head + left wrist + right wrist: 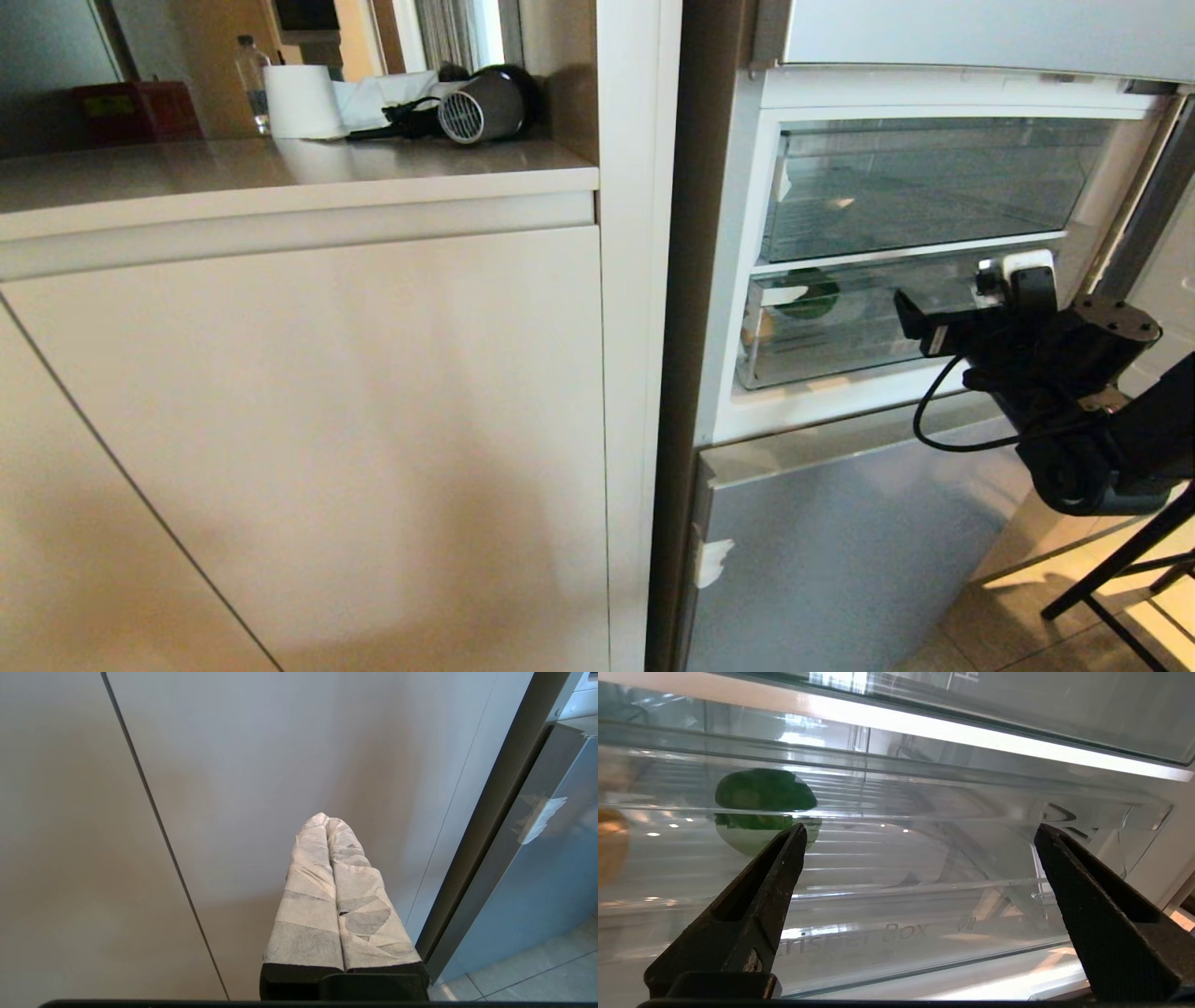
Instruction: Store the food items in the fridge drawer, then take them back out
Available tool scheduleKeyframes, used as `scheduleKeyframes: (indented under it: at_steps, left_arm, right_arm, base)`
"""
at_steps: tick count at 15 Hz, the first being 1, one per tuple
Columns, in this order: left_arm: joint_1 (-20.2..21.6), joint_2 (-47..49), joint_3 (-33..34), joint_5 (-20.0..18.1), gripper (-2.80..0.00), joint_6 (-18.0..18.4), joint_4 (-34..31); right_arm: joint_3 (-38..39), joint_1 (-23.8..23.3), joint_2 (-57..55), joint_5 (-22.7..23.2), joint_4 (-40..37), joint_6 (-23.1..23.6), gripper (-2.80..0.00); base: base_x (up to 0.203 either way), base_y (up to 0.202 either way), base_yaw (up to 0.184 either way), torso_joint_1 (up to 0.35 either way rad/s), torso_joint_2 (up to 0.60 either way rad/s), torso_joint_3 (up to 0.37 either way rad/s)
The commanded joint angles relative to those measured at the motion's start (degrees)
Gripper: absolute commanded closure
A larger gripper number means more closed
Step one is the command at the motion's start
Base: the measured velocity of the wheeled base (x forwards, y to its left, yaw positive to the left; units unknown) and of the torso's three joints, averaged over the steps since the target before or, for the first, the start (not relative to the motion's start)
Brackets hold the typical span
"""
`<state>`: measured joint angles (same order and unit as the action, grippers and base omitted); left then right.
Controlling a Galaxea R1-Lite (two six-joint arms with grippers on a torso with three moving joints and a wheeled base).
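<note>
The left gripper (327, 823) is pointing up from the lower middle of the frame, its two tape-wrapped fingers (308, 905) pressing together with nothing between them. Beige cabinet doors (233, 765) are filling the left and centre. The silver-blue fridge (537, 882) is showing at right, above floor tiles (537, 984).

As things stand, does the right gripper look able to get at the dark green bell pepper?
Probably not yet. The open right gripper faces the clear plastic fridge drawer, and the dark green bell pepper sits inside behind its transparent front wall, which appears pushed in.
</note>
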<state>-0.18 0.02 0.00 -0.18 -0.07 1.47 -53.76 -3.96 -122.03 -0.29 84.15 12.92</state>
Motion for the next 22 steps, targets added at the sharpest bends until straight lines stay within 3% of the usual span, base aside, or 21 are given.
scheduleKeyframes:
  at_steps: [1, 22]
  left_arm:
    - [0.01, -0.11, 0.62, 0.01, 0.00, -0.01, 0.03]
    - [0.01, -0.11, 0.62, 0.01, 0.00, -0.01, 0.03]
  right_arm:
    - [-0.54, 0.01, -0.61, -0.01, 0.49, 0.12, -2.80]
    - [-3.53, -0.17, -1.46, -1.03, -0.98, 1.82, -2.80]
  base:
    - [0.000, 0.000, 0.000, 0.000, 0.00, 0.000]
    - [0.000, 0.000, 0.000, 0.000, 0.00, 0.000]
